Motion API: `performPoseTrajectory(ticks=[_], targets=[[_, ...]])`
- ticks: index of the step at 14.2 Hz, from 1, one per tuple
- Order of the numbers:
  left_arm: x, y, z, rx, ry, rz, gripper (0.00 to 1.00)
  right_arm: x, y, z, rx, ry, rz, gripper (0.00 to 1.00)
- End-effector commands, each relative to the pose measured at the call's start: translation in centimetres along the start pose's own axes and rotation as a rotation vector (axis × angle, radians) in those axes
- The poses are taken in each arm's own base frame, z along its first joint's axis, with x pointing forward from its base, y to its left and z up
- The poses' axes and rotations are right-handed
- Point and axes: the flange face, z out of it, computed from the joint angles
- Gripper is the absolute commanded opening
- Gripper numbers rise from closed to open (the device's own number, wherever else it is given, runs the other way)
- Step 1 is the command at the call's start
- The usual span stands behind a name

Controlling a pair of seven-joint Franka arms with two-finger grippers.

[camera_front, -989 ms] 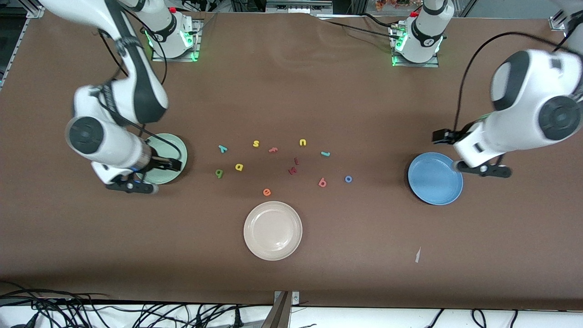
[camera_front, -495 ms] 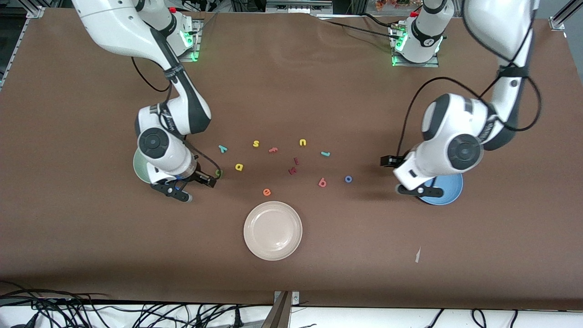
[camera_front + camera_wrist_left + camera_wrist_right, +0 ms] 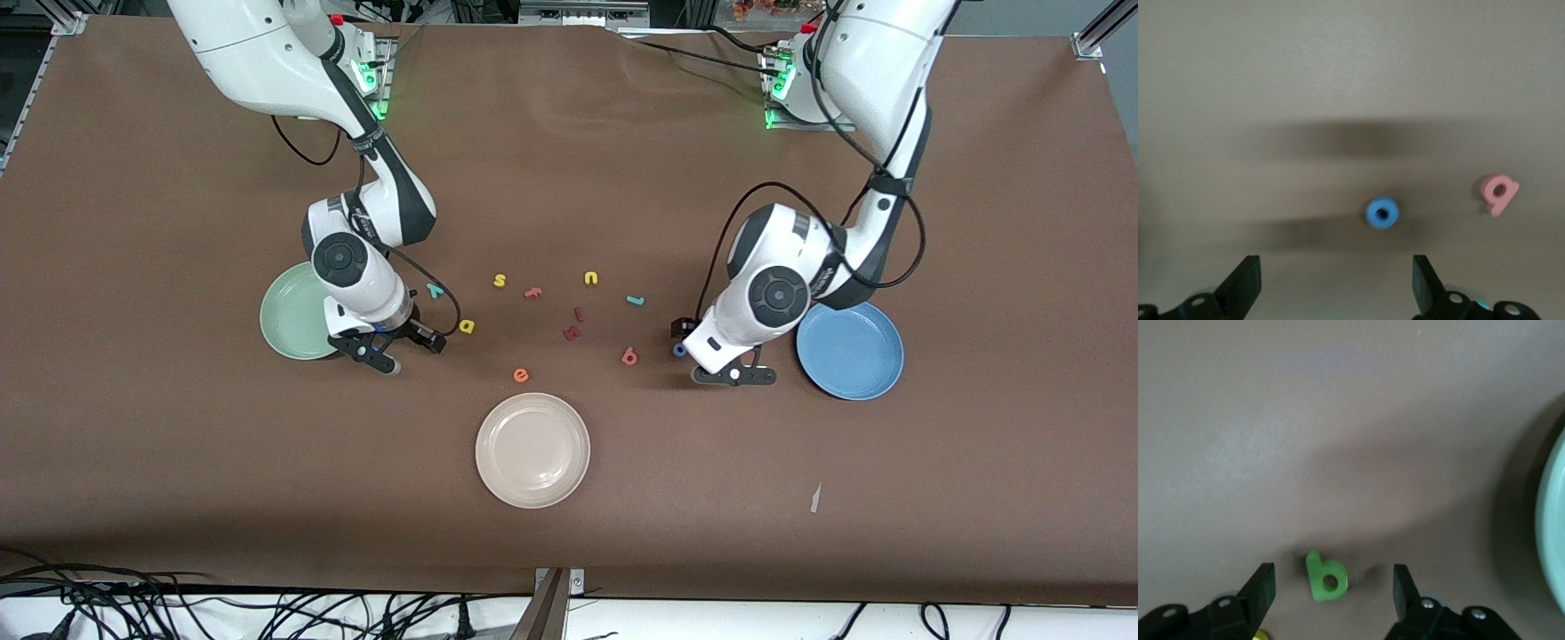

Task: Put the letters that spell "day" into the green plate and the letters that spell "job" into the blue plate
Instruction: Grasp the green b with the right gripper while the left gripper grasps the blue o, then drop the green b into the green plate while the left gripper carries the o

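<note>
The olive-green "d" [image 3: 1327, 577] lies flat on the table between the fingers of my right gripper [image 3: 1331, 579], which is open and touches nothing; in the front view that gripper [image 3: 411, 351] hides the letter, beside the green plate [image 3: 289, 313]. The yellow "a" [image 3: 467, 327] and teal "y" [image 3: 435, 290] lie close by. My left gripper [image 3: 707, 354] is open and low by the blue "o" [image 3: 1383, 213], which sits just ahead of its fingertips [image 3: 1423, 270]. The pinkish-red "b" [image 3: 629, 356] and teal "j" [image 3: 635, 300] lie nearby. The blue plate [image 3: 851, 351] holds nothing.
A cream-white plate [image 3: 532, 450] sits nearer the front camera. Among the letters lie a yellow "s" [image 3: 500, 280], a yellow "u" [image 3: 591, 278], an orange "e" [image 3: 521, 375], a pink piece [image 3: 533, 292] and dark red pieces [image 3: 573, 332].
Both arms have swung in from their plates toward the letters. The right gripper came down around the "d" and its fingers narrowed a little; the left gripper reached the "o".
</note>
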Motion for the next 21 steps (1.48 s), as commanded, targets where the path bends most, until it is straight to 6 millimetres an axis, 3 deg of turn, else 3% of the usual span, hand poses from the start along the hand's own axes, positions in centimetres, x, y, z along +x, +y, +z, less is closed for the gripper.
performPoseTrajectory(ticks=[1,6,7,8,10,13,15,17,19,21], targets=[[0.0,1.2,2.2,-0.015,0.029,-0.035,1.00,-1.1,-0.5,0.7,0.009,0.009,-0.005,0.76],[-0.2,2.1,4.2,-0.014,0.040,-0.030,0.96,-1.5,-0.4,1.9,-0.006,0.002,-0.024,0.51],[-0.2,2.0,4.5,-0.014,0.040,-0.031,0.91,-1.4,-0.6,1.6,-0.004,0.004,-0.027,0.32],[-0.2,2.1,4.5,-0.014,0.040,-0.029,0.86,-1.3,-0.7,1.2,0.001,0.008,-0.029,0.21],[-0.3,2.1,5.2,-0.010,0.031,-0.029,0.75,-0.9,-0.8,0.3,0.010,0.018,-0.034,0.10],[0.1,2.2,5.4,-0.010,0.035,-0.029,0.64,0.5,0.2,-2.7,-0.009,0.021,-0.065,0.10],[0.2,2.2,5.4,-0.013,0.044,-0.029,0.57,2.2,2.6,-5.5,-0.067,-0.012,-0.137,0.10],[0.2,2.2,5.5,-0.015,0.049,-0.029,0.50,3.9,5.5,-6.8,-0.111,-0.046,-0.179,0.10],[0.2,2.2,5.6,-0.015,0.048,-0.029,0.39,5.1,9.0,-6.3,-0.141,-0.071,-0.242,0.10],[0.3,2.2,5.5,-0.015,0.049,-0.029,0.26,5.2,12.3,-4.4,-0.157,-0.078,-0.242,0.10]])
